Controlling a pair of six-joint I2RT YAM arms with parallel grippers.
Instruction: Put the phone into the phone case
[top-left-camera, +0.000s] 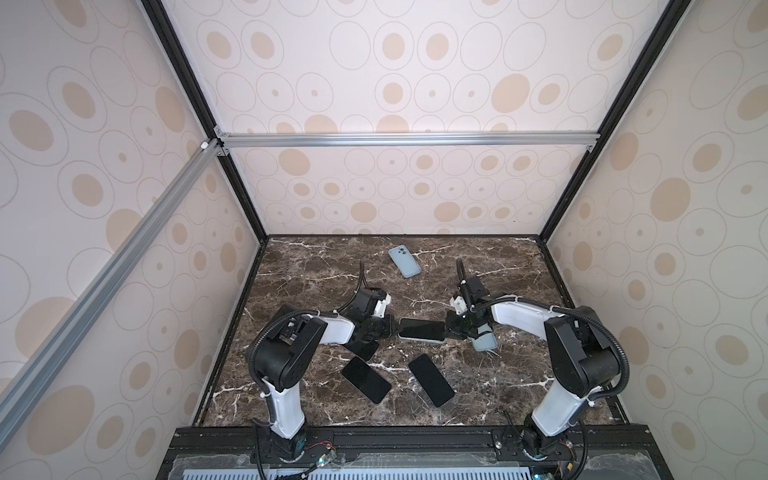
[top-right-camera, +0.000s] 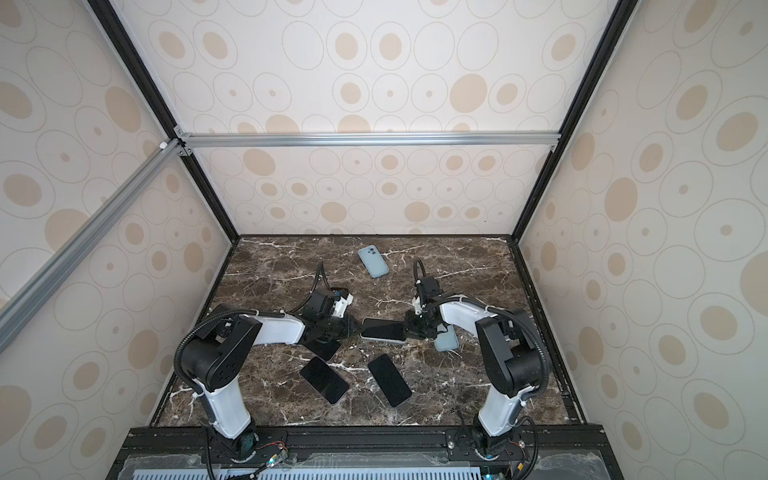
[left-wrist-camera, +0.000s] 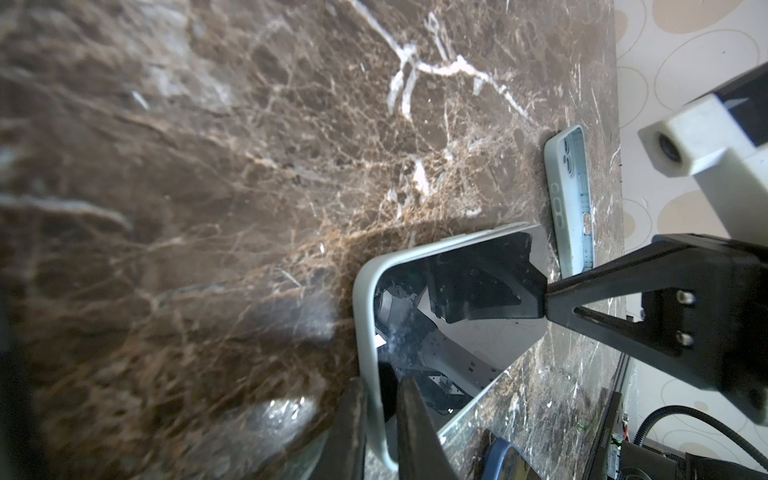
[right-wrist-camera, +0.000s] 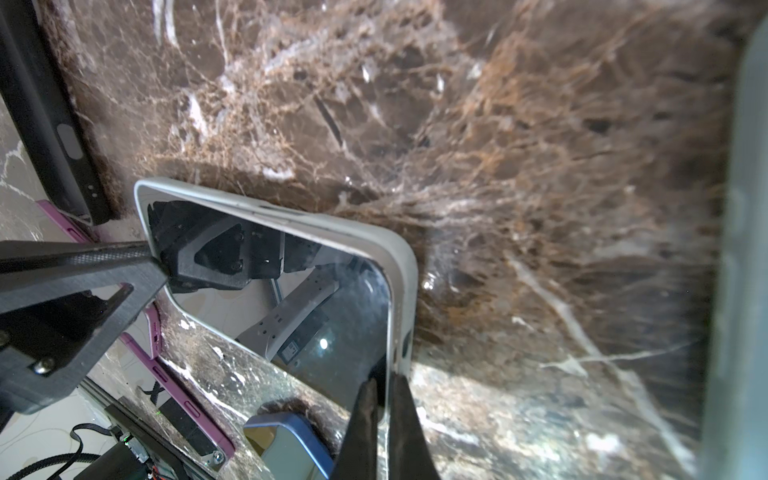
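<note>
One far case; top views only

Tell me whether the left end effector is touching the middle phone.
Touching. The left wrist view shows the left end effector with its jaws closed on either face of the phone at its edge, with no gap.
</note>
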